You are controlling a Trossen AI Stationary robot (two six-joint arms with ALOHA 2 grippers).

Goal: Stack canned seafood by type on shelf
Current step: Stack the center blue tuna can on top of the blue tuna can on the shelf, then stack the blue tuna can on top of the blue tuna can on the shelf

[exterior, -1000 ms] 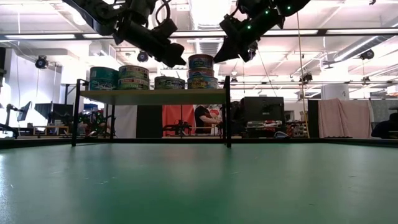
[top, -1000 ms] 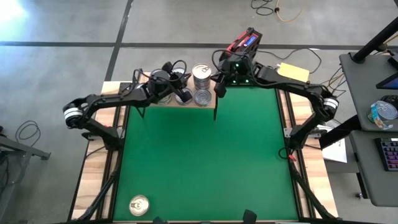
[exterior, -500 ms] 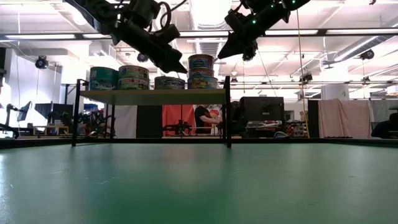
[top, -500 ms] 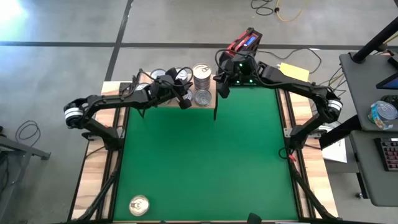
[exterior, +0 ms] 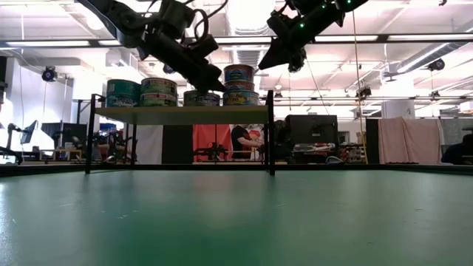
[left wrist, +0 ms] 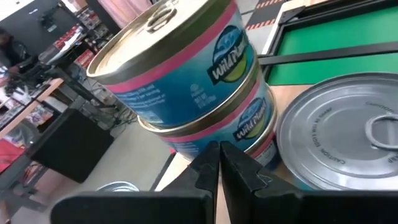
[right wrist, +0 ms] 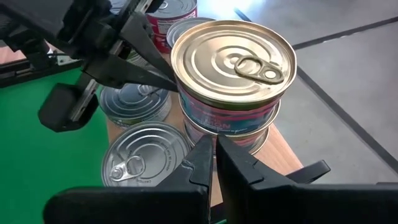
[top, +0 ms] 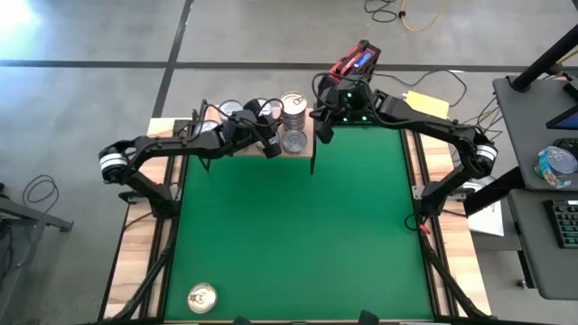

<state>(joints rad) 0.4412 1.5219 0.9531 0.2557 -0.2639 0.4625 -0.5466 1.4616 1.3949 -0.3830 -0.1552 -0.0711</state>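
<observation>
The shelf (exterior: pixel 181 114) stands at the mat's far edge on thin black legs. On its right end is a stack of three pink-and-blue tins (right wrist: pixel 231 93) with a gold top. Silver-topped tins (right wrist: pixel 146 160) lie beside the stack, and teal-sided tins (exterior: pixel 140 92) stand at the shelf's left end. My left gripper (top: pixel 271 149) is shut, its tip at the stack's left side (exterior: pixel 221 86). My right gripper (top: pixel 318 134) is shut and hovers above the shelf's right end, just right of the stack's top tin. One gold-topped tin (top: pixel 201 297) lies on the mat's near left corner. My left gripper's shut fingertips (right wrist: pixel 168 81) point slanting down from the table's left at the side of the stack, below its top tin. I cannot tell whether they touch it.
The green mat (top: pixel 298 235) lies open in front of the shelf. Behind the table's far edge are a red-and-black device (top: pixel 357 61) and a yellow pad (top: pixel 426 104). A dark side table (top: pixel 542 181) stands at the right. A person (exterior: pixel 242 139) shows far behind the shelf.
My left gripper has sunk and come a little toward the table's near edge, its shut tip dropping beside the stack of three tins. Tins on the shelf that the hand covered from above now show. No tin has moved.
</observation>
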